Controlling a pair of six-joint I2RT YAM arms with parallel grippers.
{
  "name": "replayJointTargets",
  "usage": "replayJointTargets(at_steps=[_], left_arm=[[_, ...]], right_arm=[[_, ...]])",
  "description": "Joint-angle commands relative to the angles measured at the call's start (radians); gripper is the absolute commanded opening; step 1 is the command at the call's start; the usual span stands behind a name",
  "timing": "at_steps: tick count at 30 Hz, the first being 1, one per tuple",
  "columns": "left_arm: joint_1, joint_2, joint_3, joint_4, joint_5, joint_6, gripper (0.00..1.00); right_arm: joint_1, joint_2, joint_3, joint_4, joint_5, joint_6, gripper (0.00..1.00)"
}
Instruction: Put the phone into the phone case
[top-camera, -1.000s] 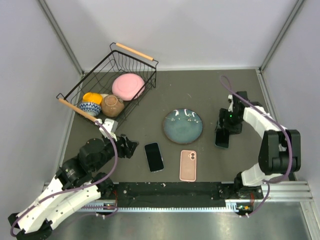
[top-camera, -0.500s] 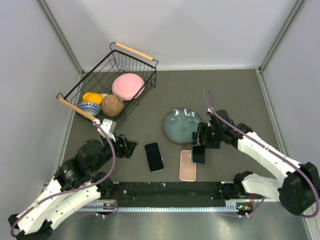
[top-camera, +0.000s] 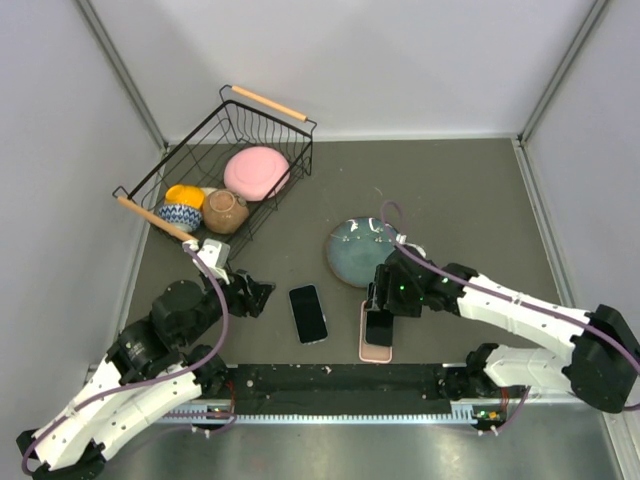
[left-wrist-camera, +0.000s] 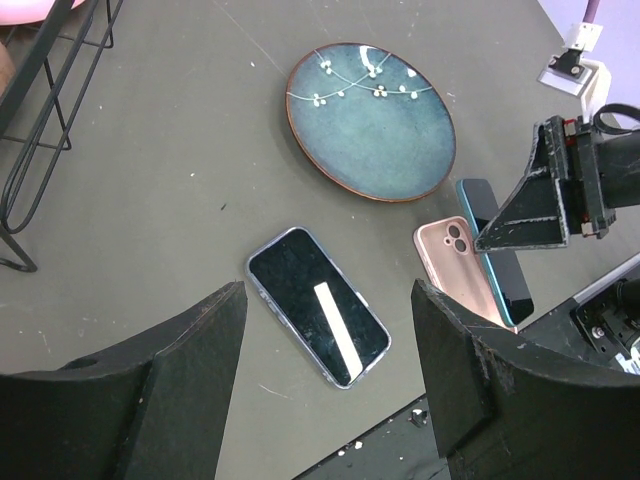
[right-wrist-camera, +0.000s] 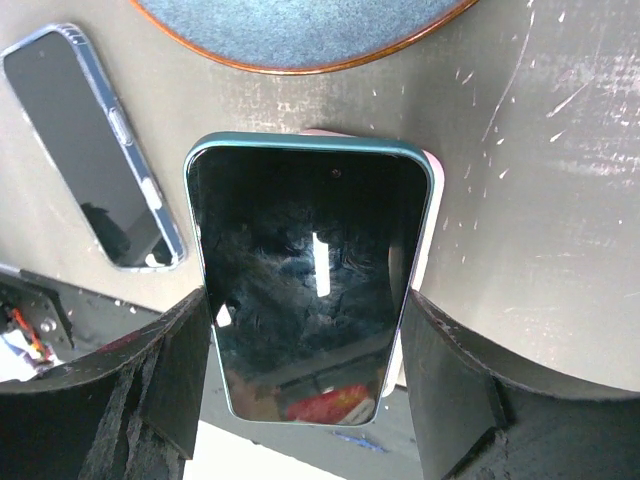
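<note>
Right tool (top-camera: 380, 318) grips phone (right-wrist-camera: 310, 270) by its long sides, directly over pink phone case (left-wrist-camera: 447, 262) near near edge of bench (top-camera: 450, 190); contact unclear. Phone not yet seated; lowering and pressing in remain. Left tool (top-camera: 258, 293) wide, empty, near second phone (top-camera: 308, 313).

A dark grey-brown desk (top-camera: 470, 190) sits inside a small booth. 3 plain pale grey walls close it in: a back wall (top-camera: 340, 60), a left wall (top-camera: 50, 200) and a right wall (top-camera: 600, 180). 2 metal struts run up the back corners, the left strut (top-camera: 120, 70) and the right strut (top-camera: 560, 70). The desk is matte, with fine scratches (right-wrist-camera: 560, 100) and white specks. A black strip (top-camera: 340, 378) and a ribbed metal rail (top-camera: 340, 415) line its near edge. The light is even and soft.
</note>
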Motion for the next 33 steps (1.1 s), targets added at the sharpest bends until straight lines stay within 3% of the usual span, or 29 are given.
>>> replayJointTargets(at_steps=[1, 11, 33], left_arm=[[-0.002, -0.008, 0.014, 0.029, 0.003, -0.002, 0.72], [-0.002, -0.026, 0.013, 0.029, -0.001, -0.002, 0.72], [-0.002, -0.020, 0.011, 0.032, 0.005, -0.011, 0.72]], right_arm=[[0.074, 0.030, 0.005, 0.073, 0.137, 0.127, 0.40], [0.146, 0.104, 0.004, 0.052, 0.222, 0.187, 0.42], [0.192, 0.199, 0.084, -0.011, 0.222, 0.153, 0.50]])
